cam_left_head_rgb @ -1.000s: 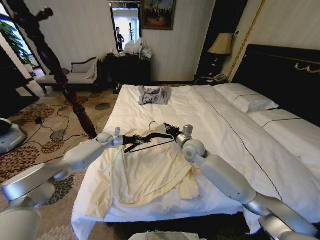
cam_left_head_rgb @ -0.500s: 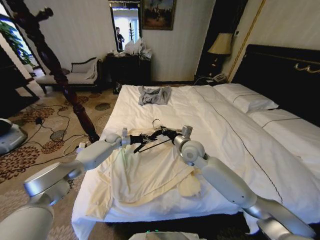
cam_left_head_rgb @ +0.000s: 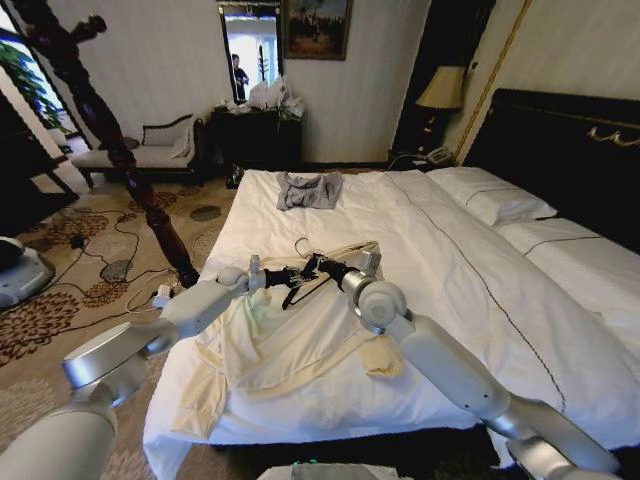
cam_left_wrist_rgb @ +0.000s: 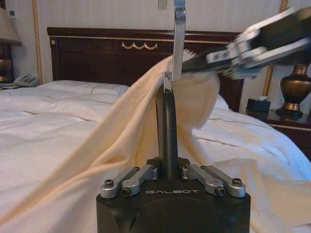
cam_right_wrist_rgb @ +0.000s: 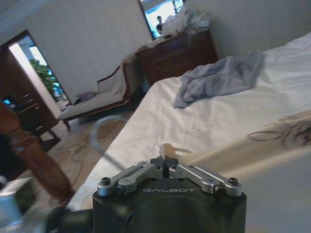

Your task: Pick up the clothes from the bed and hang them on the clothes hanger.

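A hotel-style bedroom is showing here. A wide white bed [cam_left_head_rgb: 470, 270] is sitting against a dark, gold-trimmed headboard [cam_left_head_rgb: 560, 150], with a lamp [cam_left_head_rgb: 440, 90] and telephone [cam_left_head_rgb: 437, 155] beside it, a dresser [cam_left_head_rgb: 255, 135] beyond its foot, and patterned carpet [cam_left_head_rgb: 90, 270] alongside.

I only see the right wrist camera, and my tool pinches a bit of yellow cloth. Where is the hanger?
Observer: The left tool is shut on the black hanger, right beside your right tool.
Operator: Is the shirt on it?
Observer: Partly. The shirt is draped over the hanger's neck, below the silver hook.
Operator: And the rest of it?
Observer: Most of it lies crumpled on the bed, near the edge closest to the robot.
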Available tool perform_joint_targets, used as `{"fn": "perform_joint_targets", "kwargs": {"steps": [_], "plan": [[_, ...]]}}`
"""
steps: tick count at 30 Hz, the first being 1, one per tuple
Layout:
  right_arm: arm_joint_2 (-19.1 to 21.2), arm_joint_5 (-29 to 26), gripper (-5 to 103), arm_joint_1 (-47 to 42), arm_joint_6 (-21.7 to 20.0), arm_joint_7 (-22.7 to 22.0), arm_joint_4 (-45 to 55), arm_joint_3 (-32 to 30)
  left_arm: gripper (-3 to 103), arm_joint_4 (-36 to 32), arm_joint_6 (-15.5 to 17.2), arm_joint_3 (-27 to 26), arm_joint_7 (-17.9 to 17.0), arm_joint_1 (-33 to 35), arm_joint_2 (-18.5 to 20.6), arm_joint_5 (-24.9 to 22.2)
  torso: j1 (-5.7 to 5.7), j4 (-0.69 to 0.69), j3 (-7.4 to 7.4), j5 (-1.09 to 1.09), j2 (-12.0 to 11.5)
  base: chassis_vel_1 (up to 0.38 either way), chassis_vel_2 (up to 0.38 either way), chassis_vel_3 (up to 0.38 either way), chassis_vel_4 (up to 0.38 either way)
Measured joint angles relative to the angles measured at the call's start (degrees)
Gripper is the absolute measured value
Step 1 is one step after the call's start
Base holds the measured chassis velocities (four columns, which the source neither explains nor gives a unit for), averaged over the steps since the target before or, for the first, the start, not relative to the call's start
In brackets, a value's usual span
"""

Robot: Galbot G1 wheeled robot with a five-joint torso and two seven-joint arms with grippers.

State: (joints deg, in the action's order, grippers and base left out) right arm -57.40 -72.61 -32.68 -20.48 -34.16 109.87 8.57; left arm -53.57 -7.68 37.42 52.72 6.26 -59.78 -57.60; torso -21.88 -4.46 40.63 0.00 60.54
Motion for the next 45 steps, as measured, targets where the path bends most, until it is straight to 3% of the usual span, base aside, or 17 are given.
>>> {"fn": "perform_joint_targets", "kwargs": {"steps": [7,11,16,30,45], "plan": [[0.48,1.51,0,0.19,1.11,0.74,-3.14,-2.43,15,-6.59,0.65,-0.66,-0.58,1.68,6.51,-1.59,-0.01,0.02,0.0,0.0,0.0,0.0,0.0,0.0,0.0],[1.14,1.94,0,0.66,1.62,1.25,-4.7,-4.45,15,-10.37,0.99,-2.76,-0.7,4.02,12.27,-2.23,0.0,0.03,0.0,0.0,0.0,0.0,0.0,0.0,0.0],[1.8,0.61,0,1.33,1.71,1.15,-4.1,-5.24,15,-11.27,1.04,-3.92,-0.62,5.61,15.12,-2.19,0.0,0.02,0.0,0.0,0.0,0.0,0.0,0.0,0.0],[1.98,-3.25,0,2.39,1.74,-0.94,1.22,-4.92,15,-10.37,1.69,-3.04,-1.22,5.49,13.63,-0.77,0.0,0.02,0.0,0.0,0.0,0.0,0.0,0.0,0.0],[1.22,-5.91,0,2.38,1.94,-2.34,6.86,-4.23,15,-5.54,2.18,2.35,-2.65,1.16,6.05,-0.17,0.0,0.0,0.0,0.01,0.0,0.0,0.0,0.0,0.0]]}}
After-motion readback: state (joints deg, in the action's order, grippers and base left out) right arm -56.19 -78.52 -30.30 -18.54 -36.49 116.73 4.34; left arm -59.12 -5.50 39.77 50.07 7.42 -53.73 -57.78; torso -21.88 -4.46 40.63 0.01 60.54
